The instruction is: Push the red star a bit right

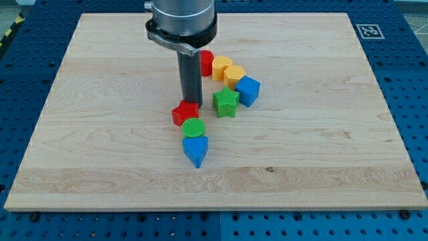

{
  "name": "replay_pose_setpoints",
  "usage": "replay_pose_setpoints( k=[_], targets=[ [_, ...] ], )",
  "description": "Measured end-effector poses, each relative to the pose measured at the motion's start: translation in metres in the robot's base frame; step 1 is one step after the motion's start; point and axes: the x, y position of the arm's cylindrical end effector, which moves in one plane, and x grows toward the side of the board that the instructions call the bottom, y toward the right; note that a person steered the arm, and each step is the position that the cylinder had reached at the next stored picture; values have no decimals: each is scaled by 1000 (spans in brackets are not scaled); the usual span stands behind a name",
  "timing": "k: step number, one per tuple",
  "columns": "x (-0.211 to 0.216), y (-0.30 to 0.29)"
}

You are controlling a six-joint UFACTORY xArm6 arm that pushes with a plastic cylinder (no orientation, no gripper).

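The push looks barely begun, if begun at all: my tip (190, 102) stands at the red star (185, 112), touching or just short of its 12 o'clock edge, and the star sits a little left of the board's middle with no sign that it has gone rightward. From that spot the tip would drive the star down the view, not right; my judgement is that it has to come round to the star's 9 o'clock side before a short shove toward 3 o'clock, so nearly all the task is left. There is no claw on this arm, only the dark rod, so nothing is held or gripped. The star is a low red piece with blunt points, lying flat on the wooden board (321, 134). Touching it at 5 o'clock is the green round block (193, 128), with a blue block (195, 150) beyond that. At the star's 3 o'clock, near but apart, is the green star (226, 102), with a second blue block (247, 90), 2 yellow blocks (228, 71) and another red block (206, 61) arcing away toward 1 o'clock. A small push right has room; a long one would meet the green star.
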Motion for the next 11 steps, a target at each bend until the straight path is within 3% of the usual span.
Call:
replay_pose_setpoints(
  k=[3,5,7,11],
  targets=[
    [-42,20],
    [-51,-41],
    [1,-49],
    [35,-38]
  ],
)
